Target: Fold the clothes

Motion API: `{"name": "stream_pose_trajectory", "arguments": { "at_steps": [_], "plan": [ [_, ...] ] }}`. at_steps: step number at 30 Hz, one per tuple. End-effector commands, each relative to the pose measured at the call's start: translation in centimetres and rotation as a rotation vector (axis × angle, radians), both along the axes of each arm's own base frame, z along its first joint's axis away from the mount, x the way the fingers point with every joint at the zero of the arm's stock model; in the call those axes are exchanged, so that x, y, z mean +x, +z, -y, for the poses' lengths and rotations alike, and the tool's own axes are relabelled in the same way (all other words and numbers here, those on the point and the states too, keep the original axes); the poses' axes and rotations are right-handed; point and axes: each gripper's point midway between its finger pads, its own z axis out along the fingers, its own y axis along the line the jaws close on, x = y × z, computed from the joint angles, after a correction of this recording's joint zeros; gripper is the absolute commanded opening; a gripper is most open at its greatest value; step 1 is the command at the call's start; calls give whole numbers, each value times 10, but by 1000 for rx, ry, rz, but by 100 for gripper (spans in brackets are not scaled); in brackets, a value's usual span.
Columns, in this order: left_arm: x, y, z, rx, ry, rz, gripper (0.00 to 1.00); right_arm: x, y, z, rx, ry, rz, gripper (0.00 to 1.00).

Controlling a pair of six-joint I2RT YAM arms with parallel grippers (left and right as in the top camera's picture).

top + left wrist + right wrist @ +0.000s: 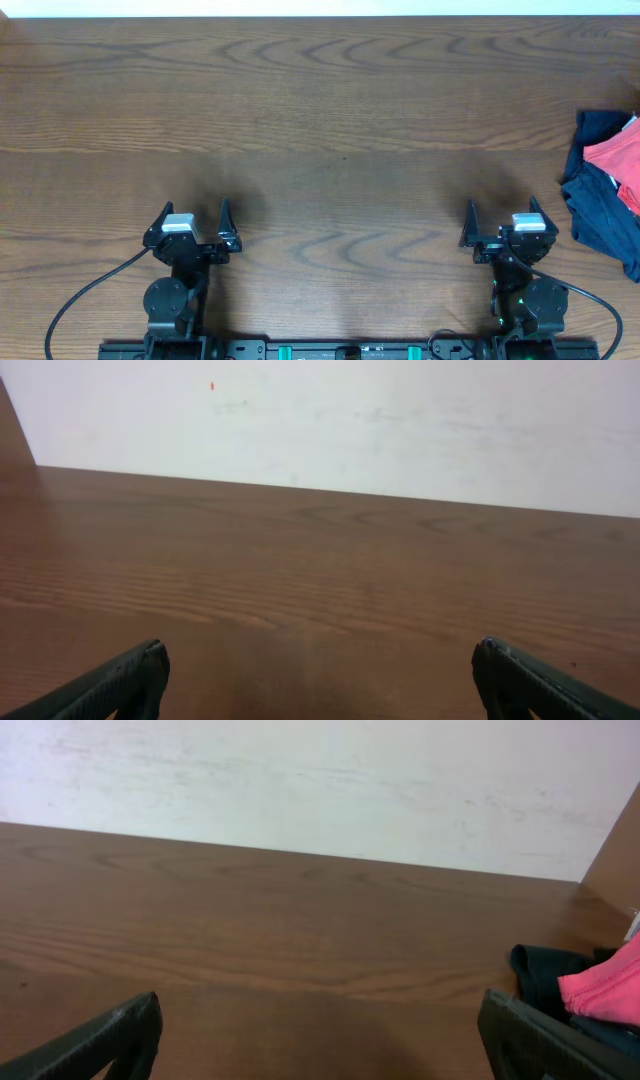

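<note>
Left pincer (195, 211) and right pincer (503, 211) gape wide, empty; crumpled red T-shirt (612, 157) against a dark garment (597, 218) shows no clear axis.

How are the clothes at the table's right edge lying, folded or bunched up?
Bunched up: the clothes lie in a crumpled heap, red-pink fabric on dark navy, partly out of frame.

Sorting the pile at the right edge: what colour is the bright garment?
The bright garment is red-orange, lying against a navy garment; best seen overhead.
</note>
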Motion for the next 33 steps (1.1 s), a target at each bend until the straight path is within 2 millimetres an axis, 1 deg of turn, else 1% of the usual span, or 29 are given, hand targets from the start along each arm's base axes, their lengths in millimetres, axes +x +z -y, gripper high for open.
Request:
{"name": "stream_pose_trajectory", "arguments": {
  "at_steps": [1,4,6,10,15,19,23,24,28,33],
  "plan": [
    [-1,-16,-3,23,12,-51,98,0,2,1,-11,1,9,99],
    [-1,-17,-3,23,12,-53,98,0,2,-4,-8,33,8,99],
    [-1,-17,-3,8,14,-55,98,0,3,-10,24,62,12,99],
    [-1,-16,-3,-63,23,-55,98,0,2,-10,88,60,9,99],
    [-3,4,-3,-69,22,-27,98,-1,5,-7,89,40,-3,99],
    [-7,17,-3,-67,23,-57,98,-3,11,-3,87,16,-30,99],
    [-8,29,-3,-65,25,-107,98,-2,26,0,85,-1,-53,99],
    [-7,34,-3,-65,26,-126,98,0,33,1,85,-8,-62,99],
    [-3,43,-3,-62,27,-188,98,6,47,4,81,-27,-122,99],
    [0,49,-3,-56,32,-315,98,20,57,10,68,-71,-256,99]
  ]
}}
